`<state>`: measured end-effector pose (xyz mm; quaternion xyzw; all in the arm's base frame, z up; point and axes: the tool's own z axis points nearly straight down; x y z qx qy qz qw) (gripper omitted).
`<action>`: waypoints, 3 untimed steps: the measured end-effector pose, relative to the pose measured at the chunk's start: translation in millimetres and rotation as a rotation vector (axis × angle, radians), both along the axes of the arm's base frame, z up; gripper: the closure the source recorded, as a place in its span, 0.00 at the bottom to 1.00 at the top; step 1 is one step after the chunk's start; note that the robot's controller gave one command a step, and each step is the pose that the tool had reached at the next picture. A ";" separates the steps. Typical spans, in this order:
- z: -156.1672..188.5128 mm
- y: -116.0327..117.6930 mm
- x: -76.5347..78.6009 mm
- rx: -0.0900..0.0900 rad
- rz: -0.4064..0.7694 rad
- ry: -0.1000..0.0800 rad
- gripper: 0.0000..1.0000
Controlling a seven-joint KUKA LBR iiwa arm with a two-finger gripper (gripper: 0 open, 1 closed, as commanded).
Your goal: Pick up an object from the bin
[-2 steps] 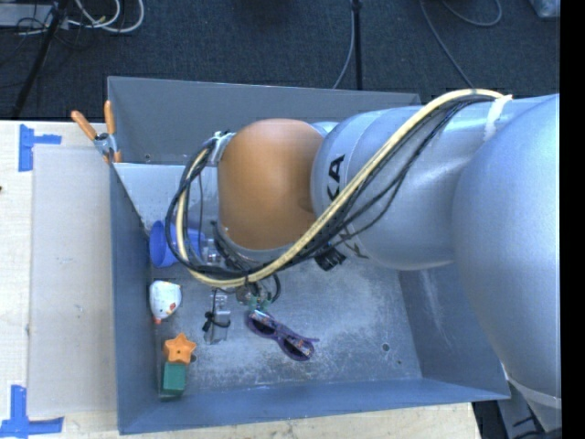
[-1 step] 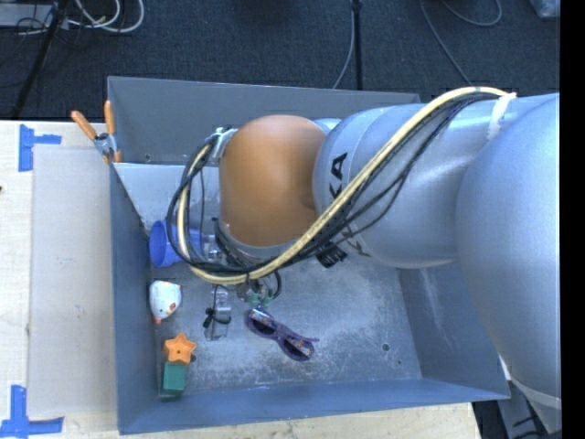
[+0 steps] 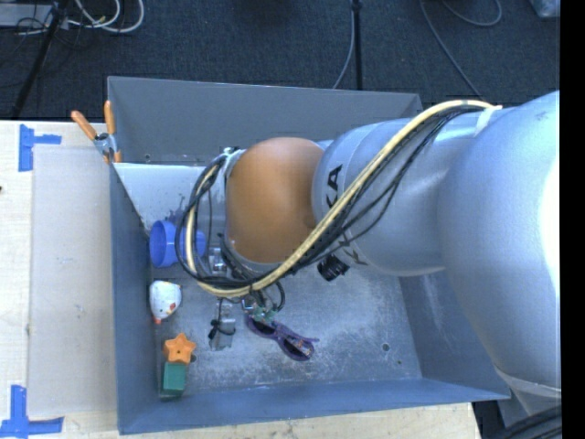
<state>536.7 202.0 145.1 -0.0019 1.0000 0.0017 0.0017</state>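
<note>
My gripper point(image 3: 221, 330) hangs below the orange-covered wrist, low over the bin floor in the left half of the bin. Just to its right lie purple toy glasses point(image 3: 285, 337) with a small green part at their upper end. An orange star point(image 3: 180, 347) lies a little to the gripper's lower left, resting against a dark green block point(image 3: 174, 378). A white rounded toy with a red spot point(image 3: 164, 300) sits to the upper left of the gripper.
A blue cup point(image 3: 164, 243) lies on its side near the bin's left wall, partly behind the wrist cables. The arm and its cover hide the bin's middle and right part.
</note>
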 end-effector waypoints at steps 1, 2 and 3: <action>-30.4 -47.9 2.6 -0.005 0.084 0.015 0.00; -46.7 -73.9 11.6 -0.003 -0.001 0.005 0.00; -43.6 -121.8 17.3 -0.006 -0.183 0.017 1.00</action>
